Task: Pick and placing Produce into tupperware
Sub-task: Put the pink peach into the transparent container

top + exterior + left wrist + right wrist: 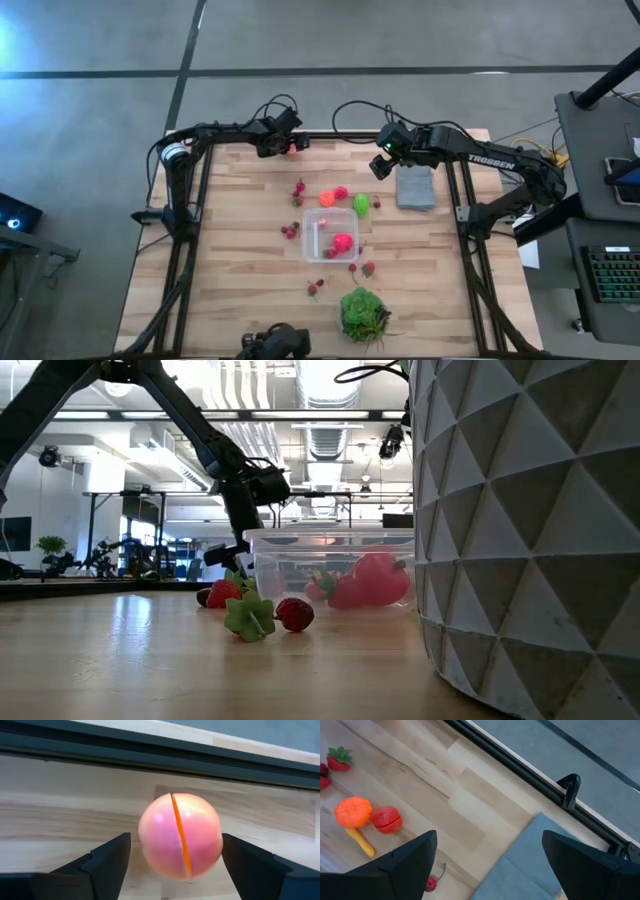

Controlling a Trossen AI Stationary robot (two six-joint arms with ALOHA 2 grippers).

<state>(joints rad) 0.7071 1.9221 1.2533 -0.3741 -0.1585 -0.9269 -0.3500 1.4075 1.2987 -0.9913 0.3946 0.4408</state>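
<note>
Produce is scattered mid-table: a pink ball with an orange seam point(180, 836) lies at the far edge, between the left gripper point(175, 865) fingers, which stand released on either side, not touching it. Tupperware point(330, 237), clear and squarish, holds a pink piece point(342, 242). The right gripper point(381, 166), jaws spread and holding nothing, hovers beside the grey slab point(416, 187). Bare wood lies around.
</note>
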